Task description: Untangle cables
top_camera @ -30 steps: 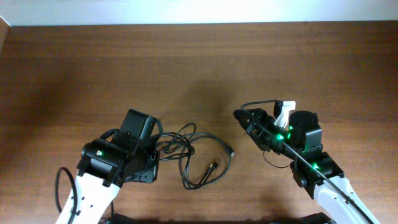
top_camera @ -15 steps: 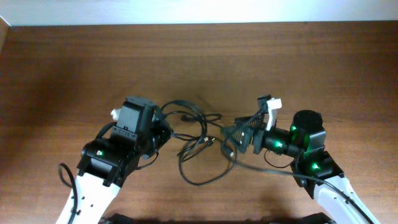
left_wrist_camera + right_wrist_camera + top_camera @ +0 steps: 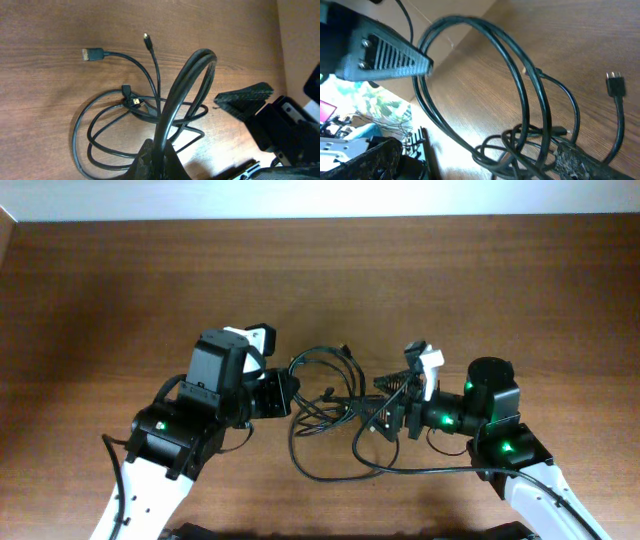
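Left jaws tight on cables (image 3: 172, 100)

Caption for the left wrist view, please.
Left hand holds a doubled cable loop above the tangled cables on the wooden table.

- Left arm (image 3: 150, 490): white shell on the lower link, blocky black housings above it, one green indicator light lit.
- Right arm (image 3: 535, 500): matching white link and black housings, with a round black joint cap and three green lights.
- Left gripper (image 3: 290, 395): black body with a small white part on top. Its finger (image 3: 385, 56) is a black wedge with parallel ribs and two screw heads at the thick end.
- Right gripper (image 3: 383, 415): black, with a white clip-like part on top. Fingers (image 3: 582, 160) are rough, grainy black.
- Arm wire (image 3: 112, 462): thick and black, beside the left arm's white link.
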Robot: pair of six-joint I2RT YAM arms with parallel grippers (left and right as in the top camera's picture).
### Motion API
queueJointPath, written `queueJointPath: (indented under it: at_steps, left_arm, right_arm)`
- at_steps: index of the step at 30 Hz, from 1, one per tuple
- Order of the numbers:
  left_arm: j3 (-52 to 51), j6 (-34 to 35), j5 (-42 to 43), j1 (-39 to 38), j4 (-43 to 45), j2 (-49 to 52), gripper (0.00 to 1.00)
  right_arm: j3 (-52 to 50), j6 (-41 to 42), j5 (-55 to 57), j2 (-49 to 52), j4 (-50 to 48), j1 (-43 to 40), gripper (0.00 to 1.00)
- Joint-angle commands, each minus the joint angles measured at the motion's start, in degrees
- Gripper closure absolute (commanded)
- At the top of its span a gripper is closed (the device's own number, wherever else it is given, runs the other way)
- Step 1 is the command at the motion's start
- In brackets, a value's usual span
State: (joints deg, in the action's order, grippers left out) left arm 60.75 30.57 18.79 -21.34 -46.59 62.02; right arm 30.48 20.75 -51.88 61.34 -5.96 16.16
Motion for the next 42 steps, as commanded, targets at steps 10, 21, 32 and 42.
queueJointPath:
  at_steps: [10,21,32,42]
  left_arm:
    - [0.07,-3.28,7.82,0.37,5.68,-0.11,1.0]
    - [0.07,0.24,6.1,0.42,11.04,-0.09,1.0]
    - [0.07,5.75,10.47,0.42,14.36,-0.11,1.0]
    - [0.07,6.1,10.88,0.42,15.08,-0.11,1.0]
  right_arm:
    - [0.59,-18.18,3.06,0.17,9.7,-0.11,0.18]
    - [0.59,-23.82,2.97,0.17,14.84,-0.11,0.38]
    - [0.59,-23.82,3.04,0.17,14.8,-0.11,0.47]
    - [0.59,-23.78,3.04,0.17,14.78,-0.11,0.96]
